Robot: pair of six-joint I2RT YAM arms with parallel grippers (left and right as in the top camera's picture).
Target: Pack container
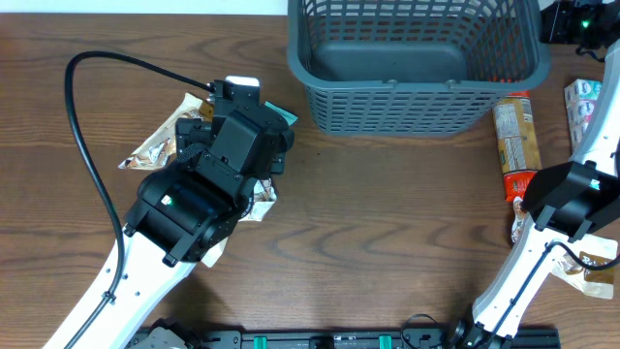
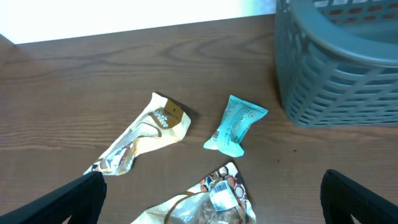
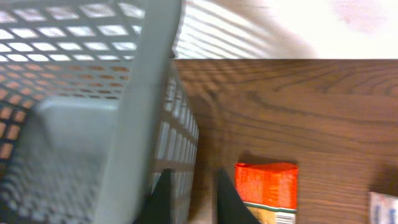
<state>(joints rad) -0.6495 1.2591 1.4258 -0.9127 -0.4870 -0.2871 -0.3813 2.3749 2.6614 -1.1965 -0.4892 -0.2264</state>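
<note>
1. Container point(image 1: 407, 105), the big grey-blue slotted basket, sits at the far side of the table point(image 1: 387, 242), and both arms have it in their wrist views.
2. Left gripper point(image 2: 211, 180) hangs high over the wood, its fingers point(image 2: 68, 202) spread wide, one in each bottom corner of the wrist view, gripping nothing.
3. Right between those fingers, at the bottom edge, lies a crinkly clear packet point(image 2: 208, 202) with brown contents.
4. Just ahead of the fingers we have a teal packet point(image 2: 235, 124), and to its left a cream and brown packet point(image 2: 146, 134). The two lie apart, both flat on the table.
5. The basket stands ahead and to the right of the left fingers, its latticed corner beyond the teal packet and clear of it.
6. Over to the right gripper point(image 3: 193, 186): two dark fingers point(image 3: 231, 202) are drawn close together with a slim gap between them, and nothing shows in that gap.
7. The basket's outer wall rises directly to the left of these fingers, very near. Whether the nearer finger touches it, I cannot tell.
8. Just to the right of the fingers an orange-topped packet point(image 3: 266, 183) lies flat on the wood beside the basket, and further right a white packet point(image 3: 382, 208) is cut off by the frame edge.
</note>
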